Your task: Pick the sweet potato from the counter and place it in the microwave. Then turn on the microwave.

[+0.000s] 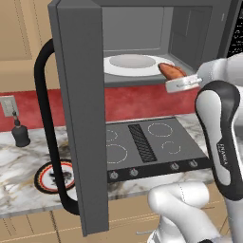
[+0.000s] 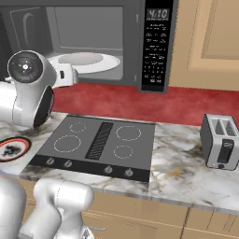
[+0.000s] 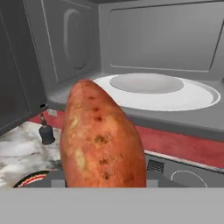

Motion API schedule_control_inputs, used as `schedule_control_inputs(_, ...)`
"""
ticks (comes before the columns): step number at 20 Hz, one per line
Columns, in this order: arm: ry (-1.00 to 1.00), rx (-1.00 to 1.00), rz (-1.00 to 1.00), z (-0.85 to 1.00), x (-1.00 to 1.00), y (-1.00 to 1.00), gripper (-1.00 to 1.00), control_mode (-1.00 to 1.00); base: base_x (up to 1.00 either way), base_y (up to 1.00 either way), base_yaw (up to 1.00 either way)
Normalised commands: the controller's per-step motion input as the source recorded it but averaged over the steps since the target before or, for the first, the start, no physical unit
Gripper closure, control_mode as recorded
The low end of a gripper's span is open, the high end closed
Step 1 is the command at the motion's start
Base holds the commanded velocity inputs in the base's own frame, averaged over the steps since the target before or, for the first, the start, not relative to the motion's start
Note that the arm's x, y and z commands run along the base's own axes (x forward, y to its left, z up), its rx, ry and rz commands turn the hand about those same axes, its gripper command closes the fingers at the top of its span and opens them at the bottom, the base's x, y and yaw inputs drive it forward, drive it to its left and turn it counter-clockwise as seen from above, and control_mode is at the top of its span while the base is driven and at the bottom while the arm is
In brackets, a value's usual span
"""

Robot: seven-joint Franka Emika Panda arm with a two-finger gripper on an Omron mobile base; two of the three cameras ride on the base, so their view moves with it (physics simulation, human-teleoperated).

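Here, in the left base view, the microwave stands with its door swung wide, and the gripper holds the sweet potato at the front edge of the opening, beside the white turntable. In the right base view, the arm's wrist reaches toward the microwave's mouth above the cooktop. In the hand view, the sweet potato fills the foreground, clamped between half-closed jaws, with the turntable just beyond.

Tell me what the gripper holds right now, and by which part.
The gripper holds the reddish-brown oblong sweet potato by its near end; the far end points into the open dark grey microwave. The fingers themselves are hidden.
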Motion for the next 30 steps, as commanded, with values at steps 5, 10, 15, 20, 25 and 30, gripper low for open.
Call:
schedule_control_inputs(5, 0.08, 0.0, -0.23, 0.1, 0.81, 0.0, 1.0, -1.0, 0.0, 0.0, 0.0)
schedule_control_inputs(10, 0.1, 0.0, -0.21, 0.0, 0.93, 0.0, 1.0, -1.0, 0.0, 0.0, 0.0)
schedule_control_inputs(15, 0.1, 0.0, -0.17, 0.0, 0.81, 0.0, 1.0, -1.0, 0.0, 0.0, 0.0)
schedule_control_inputs(20, 0.1, 0.0, -0.13, 0.0, 0.7, 0.0, 1.0, -1.0, 0.0, 0.0, 0.0)
schedule_control_inputs(25, 0.12, 0.01, -0.08, 0.0, 0.73, 0.0, 1.0, -1.0, 0.0, 0.0, 0.0)
schedule_control_inputs(30, 0.09, 0.0, -0.03, 0.0, 0.65, 0.0, 1.0, -1.0, 0.0, 0.0, 0.0)
